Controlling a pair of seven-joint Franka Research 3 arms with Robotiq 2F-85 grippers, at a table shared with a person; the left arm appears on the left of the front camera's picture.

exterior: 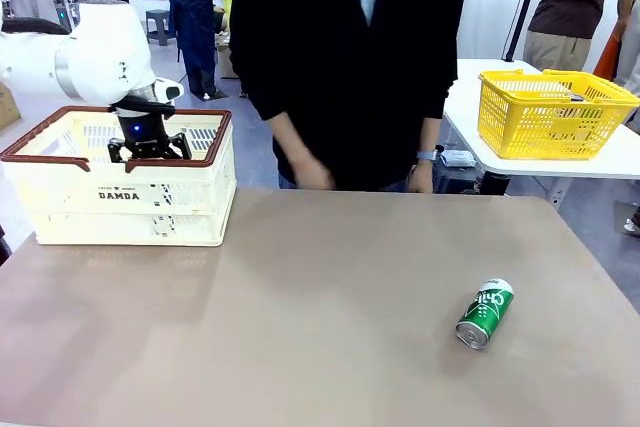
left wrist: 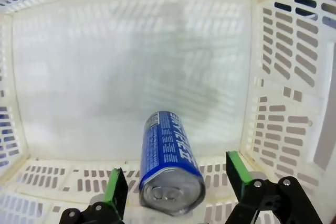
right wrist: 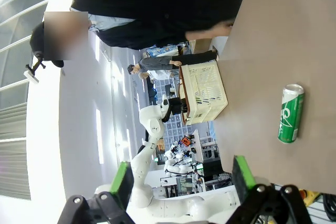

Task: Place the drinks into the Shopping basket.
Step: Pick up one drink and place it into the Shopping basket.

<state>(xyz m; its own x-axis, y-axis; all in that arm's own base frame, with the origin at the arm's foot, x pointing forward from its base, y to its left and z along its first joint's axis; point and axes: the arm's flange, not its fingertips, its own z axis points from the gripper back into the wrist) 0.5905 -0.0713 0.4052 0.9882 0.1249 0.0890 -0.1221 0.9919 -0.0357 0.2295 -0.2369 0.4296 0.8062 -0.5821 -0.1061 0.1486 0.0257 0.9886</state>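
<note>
The cream-white Shopping basket (exterior: 130, 219) with a brown rim stands at the table's far left. My left gripper (exterior: 150, 152) hangs inside it, pointing down. In the left wrist view the blue and silver can (left wrist: 169, 153) is roughly upright in the basket. My left gripper (left wrist: 176, 174) stands open around the can, with a gap at each green pad. The green can (exterior: 485, 314) lies on its side at the table's near right. From the right wrist the green can (right wrist: 290, 114) shows well beyond my open, empty right gripper (right wrist: 182, 174), and the basket (right wrist: 202, 90) stands farther off.
A person in a dark top stands at the table's far edge, with a hand (exterior: 312, 175) low near it. A bright yellow mesh basket (exterior: 555, 112) sits on a separate white table at the back right. Bare tabletop (exterior: 320, 317) lies between the basket and the green can.
</note>
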